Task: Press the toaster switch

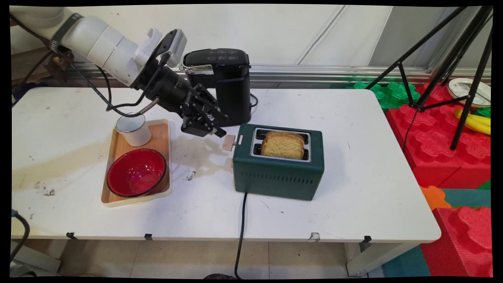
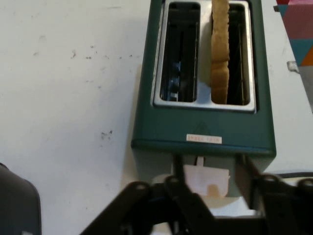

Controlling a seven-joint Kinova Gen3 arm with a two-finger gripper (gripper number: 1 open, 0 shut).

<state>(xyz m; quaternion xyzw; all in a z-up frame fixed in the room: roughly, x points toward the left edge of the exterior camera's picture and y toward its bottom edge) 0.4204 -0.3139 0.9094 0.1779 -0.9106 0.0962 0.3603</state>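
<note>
While the white table (image 1: pixel 353 204) is carrying everything here, the arm is reaching in from the upper left with black cables hanging off it. The green toaster (image 1: pixel 279 173) is sitting near the middle of the table, its black cord (image 1: pixel 240 232) trailing off the near edge. A slice of toast (image 1: pixel 283 144) is standing upright in one slot; in the hand view that slice is filling the right-hand slot and the other slot is showing empty metal. Behind the toaster, a black coffee machine (image 1: pixel 232 90) is standing by the wall. Off to the left, a wooden tray (image 1: pixel 163 129) is holding a red bowl (image 1: pixel 136 173) and a white mug (image 1: pixel 133 129).

Now the end effector (image 1: pixel 217 131) is hovering just beside the toaster's left end, right at the pale lever (image 1: pixel 228 142). In the hand view the lever (image 2: pixel 206 181) is sitting between the two black fingers, which are standing apart on either side of it. Whether they are actually pressing on it, I cannot tell.
</note>
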